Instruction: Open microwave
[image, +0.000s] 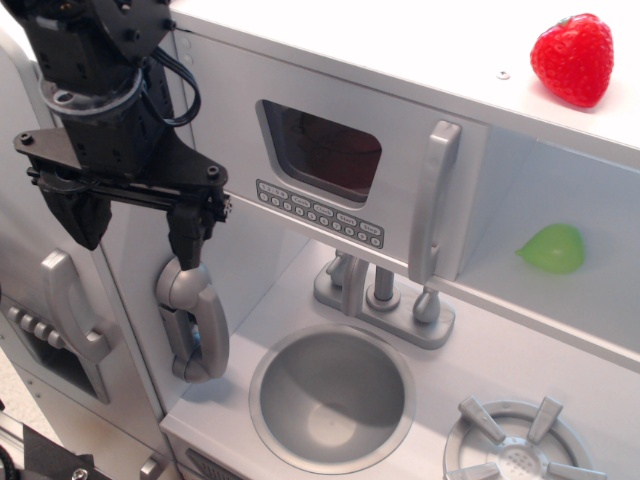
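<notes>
The microwave (330, 170) is the light-grey door with a dark rounded window (322, 150), a row of small buttons (318, 212) beneath it and a long vertical silver handle (435, 200) at its right edge. The door looks shut or nearly shut; I cannot tell which. My black gripper (138, 230) hangs to the left of the microwave, well away from the handle. It is open and empty. Its right fingertip (190, 245) is just above the grey toy telephone handset (195, 320).
A round sink (332, 395) and faucet (375, 295) lie below the microwave. A burner (520, 450) is at the lower right. A green fruit (552, 248) sits in the open shelf on the right. A red strawberry (572, 58) rests on top. A larger grey door with a curved handle (70, 300) is at the left.
</notes>
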